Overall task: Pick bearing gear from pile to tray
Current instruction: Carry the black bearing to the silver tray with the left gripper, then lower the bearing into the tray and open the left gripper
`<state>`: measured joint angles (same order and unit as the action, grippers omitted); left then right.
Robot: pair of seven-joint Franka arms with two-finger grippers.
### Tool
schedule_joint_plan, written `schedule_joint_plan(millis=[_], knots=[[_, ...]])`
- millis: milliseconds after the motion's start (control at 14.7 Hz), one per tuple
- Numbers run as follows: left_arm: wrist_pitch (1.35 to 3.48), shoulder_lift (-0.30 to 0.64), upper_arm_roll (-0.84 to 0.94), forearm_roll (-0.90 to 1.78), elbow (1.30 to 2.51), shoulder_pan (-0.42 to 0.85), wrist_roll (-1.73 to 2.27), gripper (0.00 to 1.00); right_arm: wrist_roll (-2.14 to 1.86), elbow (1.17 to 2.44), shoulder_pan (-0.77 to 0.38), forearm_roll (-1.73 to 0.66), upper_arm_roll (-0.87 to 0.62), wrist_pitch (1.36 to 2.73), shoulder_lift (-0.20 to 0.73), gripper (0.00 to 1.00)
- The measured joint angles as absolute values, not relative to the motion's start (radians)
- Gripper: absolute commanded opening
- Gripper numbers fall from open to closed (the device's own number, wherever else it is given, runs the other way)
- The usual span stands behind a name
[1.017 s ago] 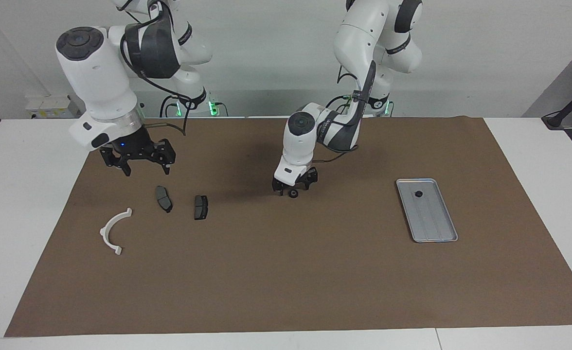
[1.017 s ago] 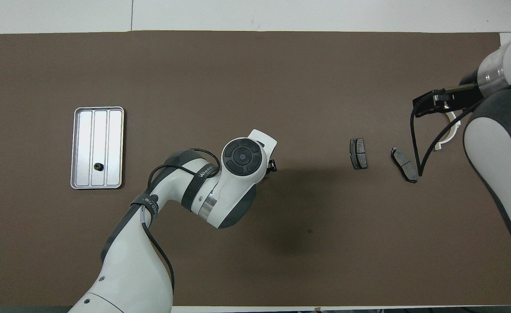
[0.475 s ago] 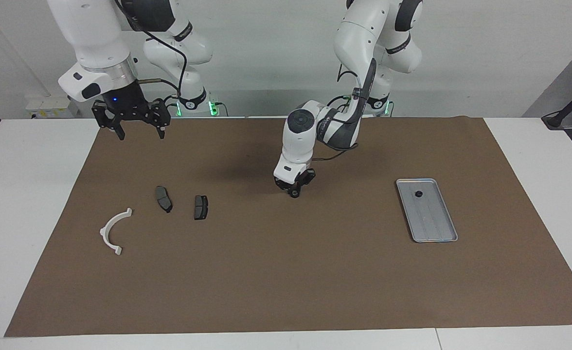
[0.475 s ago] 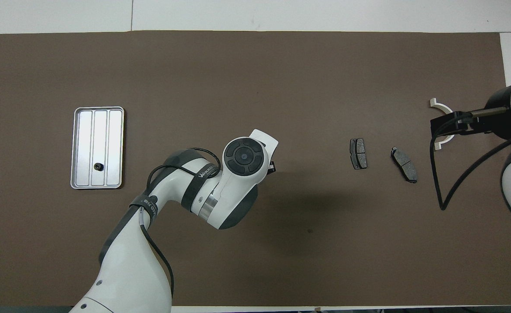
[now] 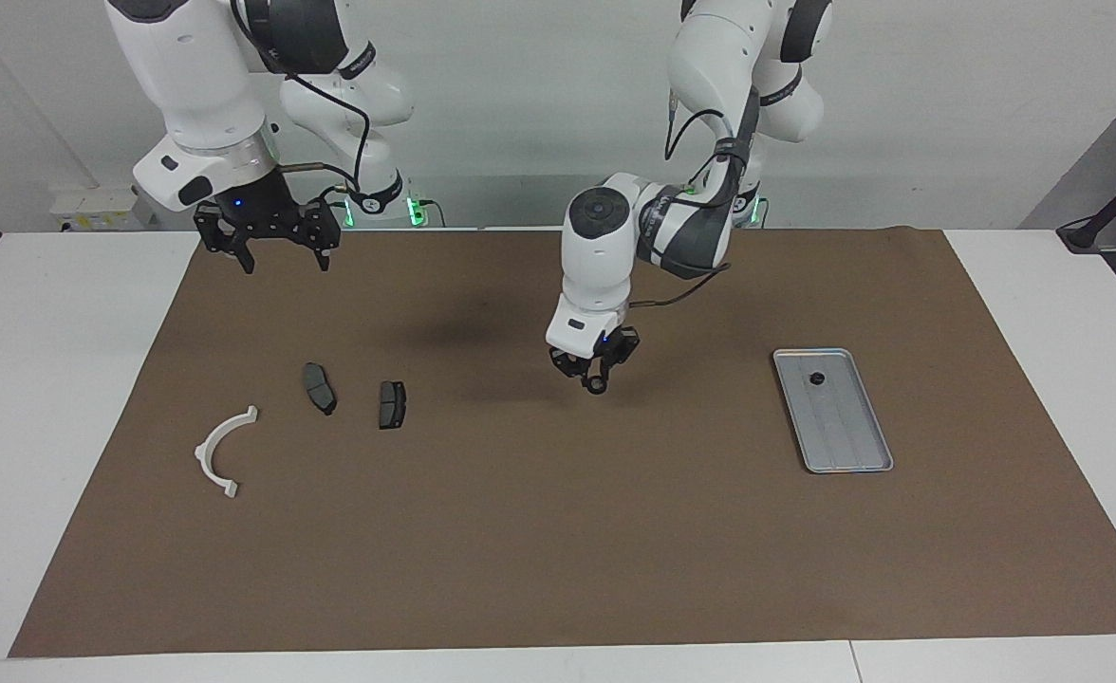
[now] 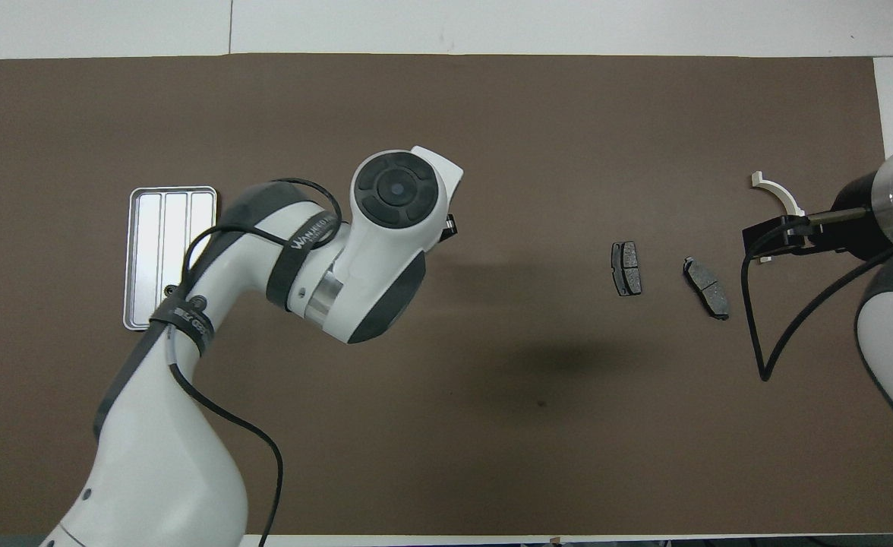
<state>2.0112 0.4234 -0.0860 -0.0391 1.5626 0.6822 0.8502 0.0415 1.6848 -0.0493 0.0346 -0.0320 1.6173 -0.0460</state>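
Note:
My left gripper hangs a little above the middle of the brown mat, shut on a small black bearing gear. In the overhead view its wrist hides both. The silver tray lies toward the left arm's end of the table, with one black gear in the end nearer the robots. The pile lies toward the right arm's end: a white half-ring and two dark brake pads. My right gripper is open and empty, raised over the pile.
The brown mat covers most of the white table. In the overhead view the left arm crosses over one corner of the tray. The half-ring and the pads lie apart from one another.
My left gripper closed on the bearing gear, lifted it off the mat and moved toward the tray. My right gripper rose a little and drew back toward the robots.

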Motion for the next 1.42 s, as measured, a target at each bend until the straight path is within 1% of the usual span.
schedule_joint_plan(millis=[136, 271, 475, 610, 746, 882, 1085, 1221, 1424], knots=[[1.957, 0.41, -0.088, -0.056, 1.514, 0.581, 0.746, 0.0, 0.042, 1.688, -0.048, 0.035, -0.029, 1.617, -0.046, 1.0], [1.894, 0.373, -0.092, -0.056, 1.504, 0.475, 0.578, 0.0, 0.042, 1.687, -0.048, 0.035, -0.028, 1.607, -0.046, 1.0], [1.86, 0.344, -0.092, -0.049, 1.507, 0.298, 0.313, 0.0, 0.042, 1.673, -0.049, 0.034, -0.028, 1.571, -0.048, 1.0], [1.859, 0.344, -0.092, -0.03, 1.521, 0.205, 0.16, 0.0, 0.042, 1.66, -0.049, 0.033, -0.028, 1.553, -0.054, 1.0], [1.872, 0.34, -0.092, -0.02, 1.56, 0.126, 0.03, 0.0, 0.042, 1.649, -0.049, 0.033, -0.028, 1.528, -0.061, 1.0], [1.961, 0.323, -0.091, -0.017, 1.647, 0.082, -0.029, 0.0, 0.042, 1.648, -0.049, 0.032, -0.028, 1.519, -0.067, 1.0], [2.122, 0.313, -0.083, -0.016, 1.78, 0.073, -0.04, 0.0, 0.042, 1.648, -0.051, 0.032, -0.029, 1.516, -0.068, 1.0], [2.164, 0.314, -0.074, -0.016, 1.822, 0.074, -0.04, 0.0, 0.042, 1.647, -0.051, 0.032, -0.029, 1.516, -0.068, 1.0], [2.201, 0.321, -0.072, -0.016, 1.838, 0.074, -0.04, 0.0, 0.042, 1.647, -0.051, 0.032, -0.029, 1.516, -0.068, 1.0]])
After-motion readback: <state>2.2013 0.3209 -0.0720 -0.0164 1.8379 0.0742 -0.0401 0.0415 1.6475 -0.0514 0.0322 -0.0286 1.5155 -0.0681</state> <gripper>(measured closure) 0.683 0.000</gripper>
